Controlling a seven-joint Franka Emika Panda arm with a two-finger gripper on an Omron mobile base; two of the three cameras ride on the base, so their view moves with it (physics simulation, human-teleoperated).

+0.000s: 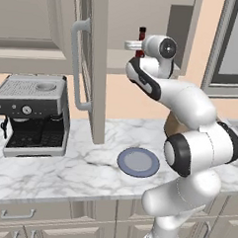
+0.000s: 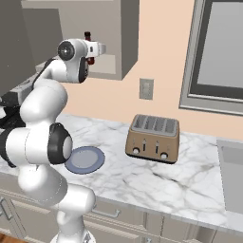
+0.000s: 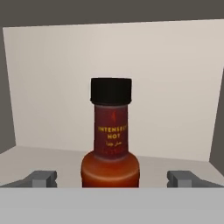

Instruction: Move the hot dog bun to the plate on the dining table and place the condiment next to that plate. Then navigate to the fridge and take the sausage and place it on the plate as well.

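The condiment, a slim dark-red bottle with a black cap, stands upright on the shelf of an open upper cabinet. My gripper is open at the height of the bottle's body, one finger on each side and well apart from it. From the base cameras the bottle pokes up just behind my raised hand. A round blue-grey plate lies bare on the marble counter below the cabinet. The bun, sausage, fridge and dining table are out of view.
The cabinet's open door with its long handle hangs left of the arm. A coffee machine stands at the counter's left and a tan toaster at its right. A sink and a window lie further right.
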